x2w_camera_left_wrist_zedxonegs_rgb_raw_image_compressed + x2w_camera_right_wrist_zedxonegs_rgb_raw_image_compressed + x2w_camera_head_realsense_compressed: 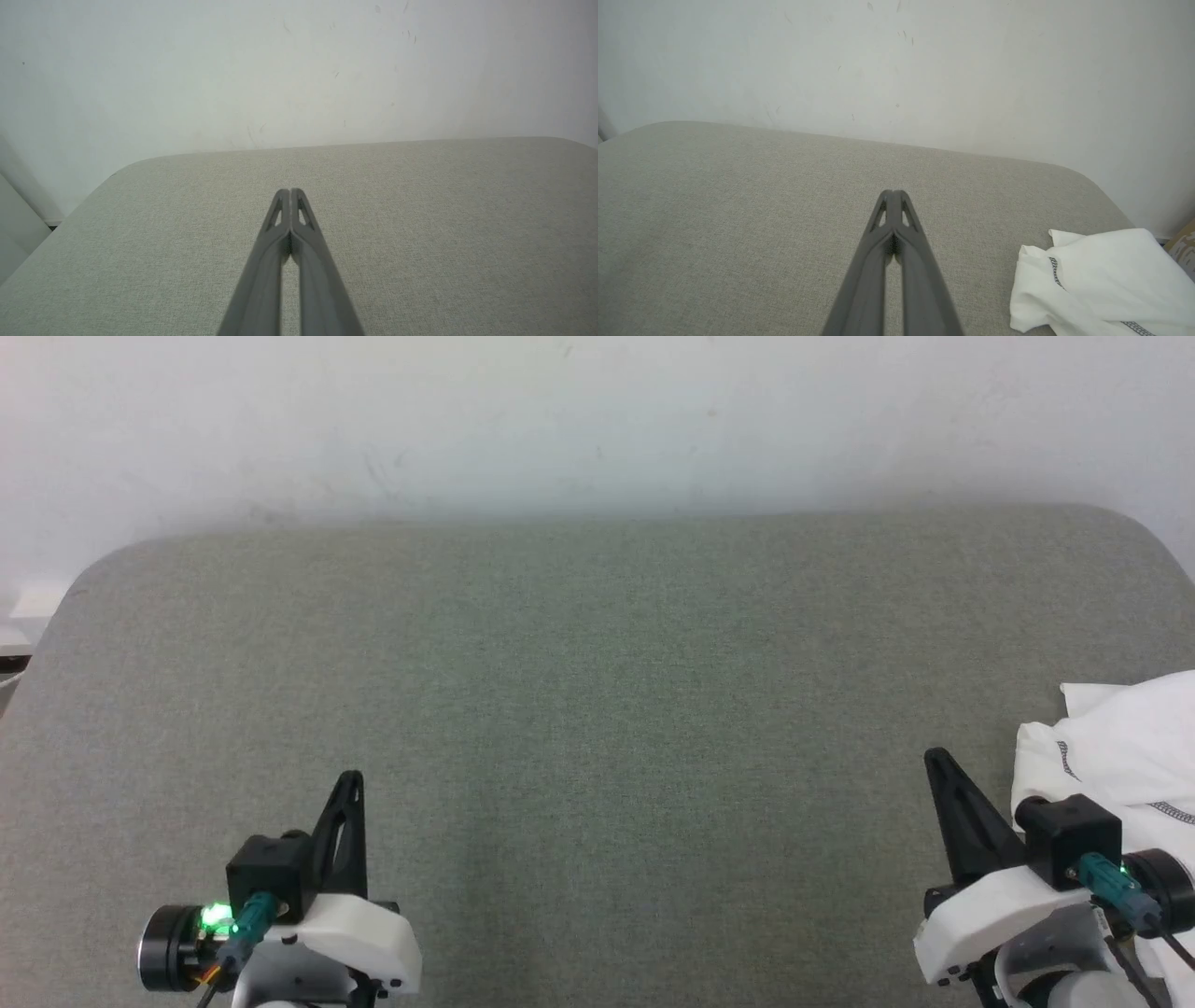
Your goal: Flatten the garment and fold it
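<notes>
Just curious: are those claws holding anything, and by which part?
Nothing. The left gripper and right gripper are shut, empty; the shirt lies apart.

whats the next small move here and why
Probably open the right tool and swing it to its right, toward the garment. The garment lies crumpled at the right edge of the padded surface, beside that tool but apart from its tips, and the tool is shut on nothing.
</notes>
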